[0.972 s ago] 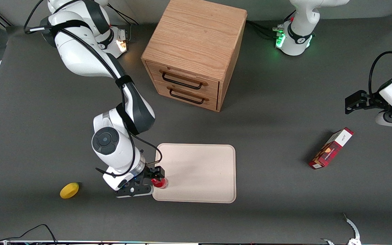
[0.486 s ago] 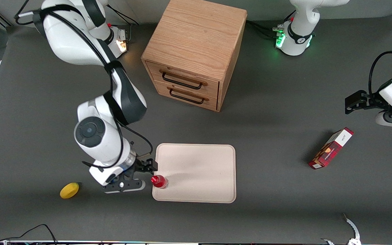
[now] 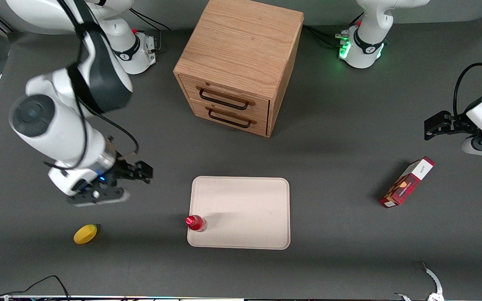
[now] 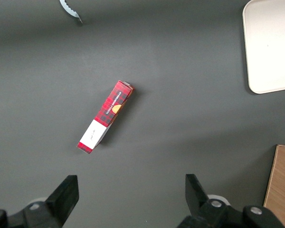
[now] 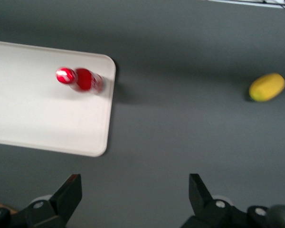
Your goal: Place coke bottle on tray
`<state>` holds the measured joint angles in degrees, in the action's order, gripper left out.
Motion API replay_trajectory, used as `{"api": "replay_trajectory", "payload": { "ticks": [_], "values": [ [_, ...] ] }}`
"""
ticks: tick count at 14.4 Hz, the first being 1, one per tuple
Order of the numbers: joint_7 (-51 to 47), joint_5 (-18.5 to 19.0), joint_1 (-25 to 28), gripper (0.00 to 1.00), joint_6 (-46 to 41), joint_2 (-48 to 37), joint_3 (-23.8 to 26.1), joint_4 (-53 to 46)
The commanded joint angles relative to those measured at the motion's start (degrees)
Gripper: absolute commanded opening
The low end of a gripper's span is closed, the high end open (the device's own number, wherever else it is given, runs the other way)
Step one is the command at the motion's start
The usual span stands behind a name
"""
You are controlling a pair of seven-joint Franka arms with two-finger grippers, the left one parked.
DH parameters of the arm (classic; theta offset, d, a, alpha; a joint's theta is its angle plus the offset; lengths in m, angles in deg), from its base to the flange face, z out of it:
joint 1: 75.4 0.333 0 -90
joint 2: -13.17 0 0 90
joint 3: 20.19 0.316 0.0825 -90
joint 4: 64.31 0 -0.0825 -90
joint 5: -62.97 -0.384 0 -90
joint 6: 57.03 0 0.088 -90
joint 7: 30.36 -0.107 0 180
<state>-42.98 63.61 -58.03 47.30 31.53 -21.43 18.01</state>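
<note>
The small red coke bottle [image 3: 195, 223] stands upright on the pale beige rectangular tray [image 3: 245, 211], at its corner; the gripper [image 3: 144, 171], fingers apart and empty, hangs well clear of the tray above the counter [image 3: 329, 167].

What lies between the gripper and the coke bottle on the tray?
Nothing: in the front view only bare dark table separates the open gripper from the coke bottle, standing at the tray's edge.

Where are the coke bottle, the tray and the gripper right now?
coke bottle [image 3: 195, 223]: front view, on its red body.
tray [image 3: 245, 209]: front view, on its bare middle.
gripper [image 3: 144, 171]: front view, between its open fingertips, raised clear of the tray.
</note>
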Motion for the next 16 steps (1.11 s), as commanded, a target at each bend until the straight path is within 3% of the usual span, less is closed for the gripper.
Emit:
{"api": "replay_trajectory", "payload": {
  "ticks": [1,5,16],
  "values": [
    [1.7,0.4,-3.2,1.00,0.0,-13.3,0.5,14.9],
    [8.8,0.5,-8.1,1.00,-11.6,-20.8,0.6,17.6],
    [6.9,0.2,-9.1,1.00,-13.3,-16.1,-0.2,2.4]
  ]
}}
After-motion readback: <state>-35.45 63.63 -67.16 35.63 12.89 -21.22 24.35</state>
